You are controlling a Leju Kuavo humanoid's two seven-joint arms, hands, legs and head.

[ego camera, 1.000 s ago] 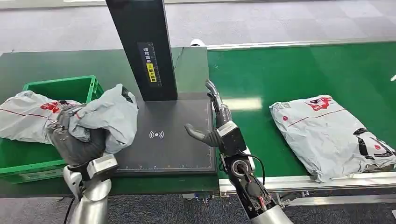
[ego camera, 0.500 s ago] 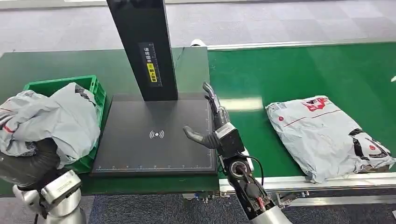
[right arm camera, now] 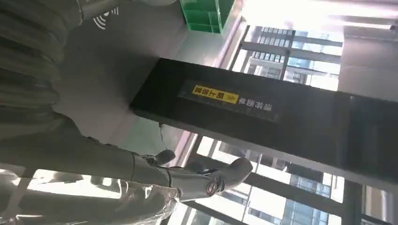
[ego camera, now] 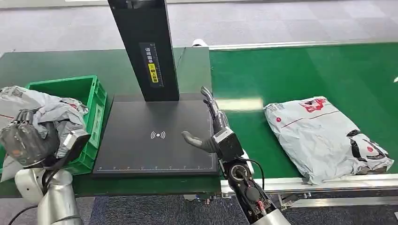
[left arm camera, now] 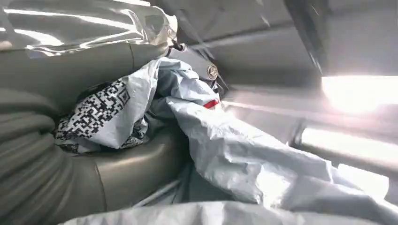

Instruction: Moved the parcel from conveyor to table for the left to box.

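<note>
My left hand (ego camera: 29, 140) grips a crumpled grey parcel (ego camera: 58, 117) at the near left of the green box (ego camera: 91, 101), over its front wall. In the left wrist view the parcel (left arm camera: 225, 150) bunches against my thumb (left arm camera: 131, 164), with a black code label (left arm camera: 96, 110) showing. My right hand (ego camera: 211, 126) is open with nothing in it, fingers pointing away, above the right edge of the black scanner pad (ego camera: 155, 136). In the right wrist view its fingers (right arm camera: 187, 178) are spread. A second grey parcel (ego camera: 324, 136) with red print lies flat on the green conveyor (ego camera: 291, 70).
The black scanner post (ego camera: 145, 47) rises behind the pad, between box and conveyor; it also crosses the right wrist view (right arm camera: 263, 112). More grey bag material (ego camera: 14, 96) shows at the box's left. The conveyor's metal rail (ego camera: 338, 183) runs along its near edge.
My left hand has carried the grey parcel leftward, from the pad's left edge to the green box. The parcel on the conveyor has drifted slightly left. My right hand has barely moved.
</note>
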